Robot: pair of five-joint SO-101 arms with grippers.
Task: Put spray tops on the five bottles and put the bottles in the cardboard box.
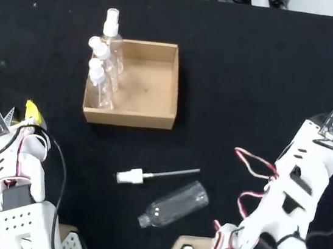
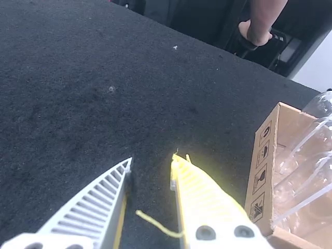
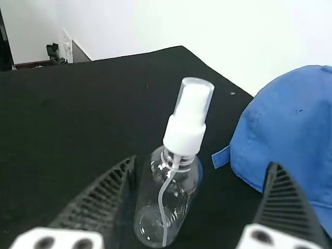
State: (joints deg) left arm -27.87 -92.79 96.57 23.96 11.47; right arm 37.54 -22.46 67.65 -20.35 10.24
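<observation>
Three capped spray bottles [image 1: 105, 61] stand along one wall of the cardboard box [image 1: 148, 97]. On the black table in front of the box lie a loose spray top [image 1: 138, 176] with its tube and an uncapped clear bottle [image 1: 174, 205] on its side. Another bottle [image 3: 168, 207] with a white spray top [image 3: 184, 124] stands upright between the fingers of my right gripper [image 3: 199, 174], which is open around it. My left gripper [image 2: 151, 161] is mostly shut and holds nothing, hovering over bare table left of the box [image 2: 264, 166], low in the high view [image 1: 21, 111].
A blue cap [image 3: 285, 135] lies right beside the standing bottle at the table's far right edge. The right arm [image 1: 297, 178] stretches toward that edge. Bottles in the box [image 2: 311, 171] show past its wall.
</observation>
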